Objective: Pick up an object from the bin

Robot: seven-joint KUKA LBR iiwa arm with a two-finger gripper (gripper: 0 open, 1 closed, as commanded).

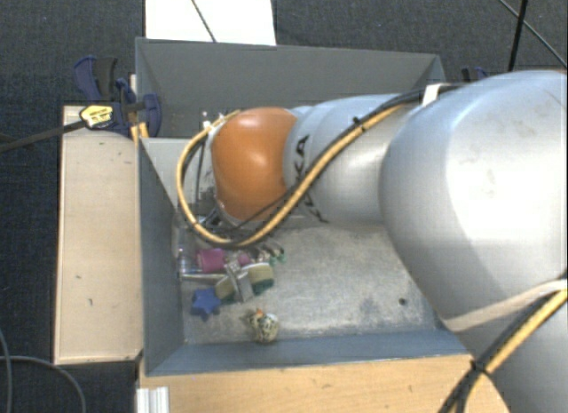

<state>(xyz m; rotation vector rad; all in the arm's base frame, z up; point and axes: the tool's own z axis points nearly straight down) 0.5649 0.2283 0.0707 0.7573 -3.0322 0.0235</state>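
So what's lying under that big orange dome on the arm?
Just below the orange cover, a small heap pokes out: a pink piece, a blue piece and a green-and-tan piece. Anything straight beneath the cover is hidden by it.

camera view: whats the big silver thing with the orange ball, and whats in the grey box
One camera looks down into a grey metal bin. The big silver robot arm reaches in from the right; the orange dome covers its wrist, with the gripper below, low at the bin's left. There lies a small heap: a pink piece, a blue star-shaped piece, a green and beige piece. A speckled tan lump sits apart by the near wall. Whether anything is held I cannot tell.
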